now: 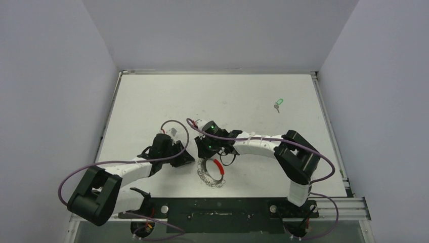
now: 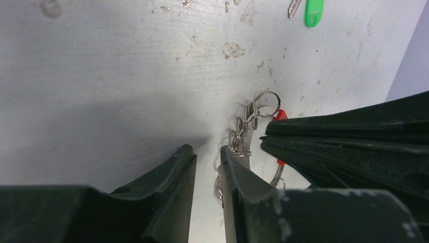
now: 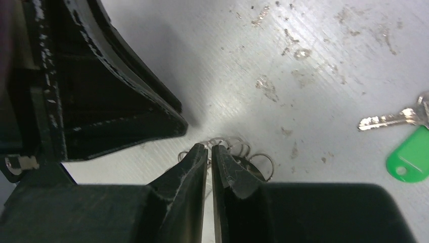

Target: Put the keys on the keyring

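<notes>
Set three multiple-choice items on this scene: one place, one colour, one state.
1. Seen from above, where do the keys lie relative to the keyring? A) inside it B) beyond it, toward the far right C) nearer the arm bases.
2. The keys' tag is: A) green B) red C) blue.
3. The keys are: A) held by a tool B) threaded on the keyring C) loose on the table.
Key: B, they sit far right of it; A, the tag shows green; C, bare table separates them from the keyring.

keyring point(image 1: 206, 176) at table point(image 1: 152, 101) front, keys point(image 1: 277, 104) well behind
</notes>
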### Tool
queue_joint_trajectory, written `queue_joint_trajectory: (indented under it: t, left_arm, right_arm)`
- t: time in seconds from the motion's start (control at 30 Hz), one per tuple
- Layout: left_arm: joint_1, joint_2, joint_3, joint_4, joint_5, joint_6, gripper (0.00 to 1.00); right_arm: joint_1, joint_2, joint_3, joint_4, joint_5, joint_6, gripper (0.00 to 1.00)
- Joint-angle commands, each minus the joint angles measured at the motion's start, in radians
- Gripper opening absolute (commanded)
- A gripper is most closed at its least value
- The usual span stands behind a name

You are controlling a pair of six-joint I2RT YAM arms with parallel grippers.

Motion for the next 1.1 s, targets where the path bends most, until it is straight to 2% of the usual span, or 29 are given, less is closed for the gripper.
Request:
queue_joint_trajectory:
  t: [0.0, 0.33, 0.8, 1.07]
  left_arm:
    - [-0.018, 0.075, 0.039, 0.127, 0.038, -0.014, 0.23]
    - [-0.073, 0.164, 0.039, 0.189, 0.042, -0.027, 0.02]
    - [-0.141, 0.134, 0.023, 0.201, 0.011, -0.034, 0.00]
    - [-0.180, 0.170, 0.037, 0.201, -0.012, -0.021, 0.00]
  right_arm:
    - [0.022, 0.049, 0.066, 0.018, 0.022, 0.010, 0.11]
    - [0.024, 0.070, 0.085, -0.059, 0.132, 0.007, 0.03]
    - [0.003, -0.017, 0.029, -0.082, 0.191, -0.007, 0.04]
    - [-0.019, -0.051, 0.007, -0.116, 0.229, -0.036, 0.05]
